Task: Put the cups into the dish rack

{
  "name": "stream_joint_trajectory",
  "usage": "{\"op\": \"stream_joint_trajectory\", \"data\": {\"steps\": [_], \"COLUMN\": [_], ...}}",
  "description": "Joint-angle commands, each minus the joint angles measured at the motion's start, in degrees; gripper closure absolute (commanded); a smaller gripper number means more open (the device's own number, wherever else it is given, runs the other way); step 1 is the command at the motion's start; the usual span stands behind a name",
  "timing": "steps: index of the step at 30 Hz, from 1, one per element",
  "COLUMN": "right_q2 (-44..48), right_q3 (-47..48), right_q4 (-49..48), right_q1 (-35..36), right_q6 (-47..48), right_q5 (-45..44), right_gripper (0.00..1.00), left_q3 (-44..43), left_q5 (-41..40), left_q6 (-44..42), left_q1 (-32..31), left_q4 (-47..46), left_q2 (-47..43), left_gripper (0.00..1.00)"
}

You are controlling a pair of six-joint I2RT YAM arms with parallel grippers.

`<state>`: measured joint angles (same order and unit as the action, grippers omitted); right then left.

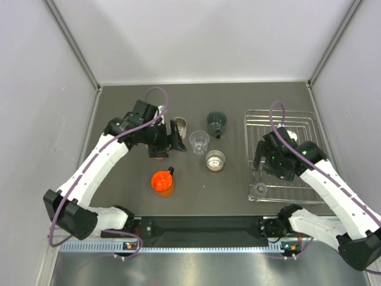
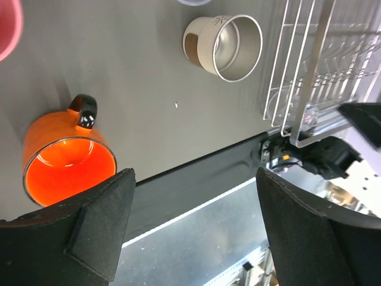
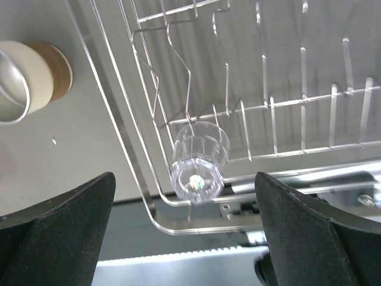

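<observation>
Clear cup (image 3: 199,161) base-up in dish rack (image 3: 269,105) | L fingers (image 2: 89,232) apart | R fingers (image 3: 59,229) apart

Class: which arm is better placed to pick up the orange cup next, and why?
Left. Its open gripper hangs over the table with the orange cup close by. The right gripper, also open, is over the dish rack, above a clear cup in it, farther away.
</observation>
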<state>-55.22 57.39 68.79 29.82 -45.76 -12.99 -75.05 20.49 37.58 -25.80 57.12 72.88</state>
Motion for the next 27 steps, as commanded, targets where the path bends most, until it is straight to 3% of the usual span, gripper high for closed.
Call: {"op": "stream_joint_trajectory", "data": {"steps": [1,8,12,27], "right_q2": [-1.72,-4.45,-4.37,-4.10], "right_q3": [7.98,16.88,16.98,15.74], "right_q4": [7.65,13.99,13.65,6.27], "right_q1": [-0.38,-0.38,-0.38,-0.47], "right_q6": [2.77,5.59,7.08,11.48], "right_q5": [-1.94,-4.41,-0.47,7.54], "right_gripper": [0.00,0.00,0.00,0.00], "left_q3": [-4.75,-11.70,-14.07,8.58], "left_q5": [-6.15,-20.05,-21.29,-22.78], "left_q6": [-0.49,-3.47,-4.36,3.81], "left_q1": [-2.76,-2.67,-2.85,-6.37], "left_q4": [0.35,7.73,12.03,18.82], "left_q2": [2.26,7.09,9.73,-6.87], "left_gripper": [0.13,0.14,0.25,0.29]}}
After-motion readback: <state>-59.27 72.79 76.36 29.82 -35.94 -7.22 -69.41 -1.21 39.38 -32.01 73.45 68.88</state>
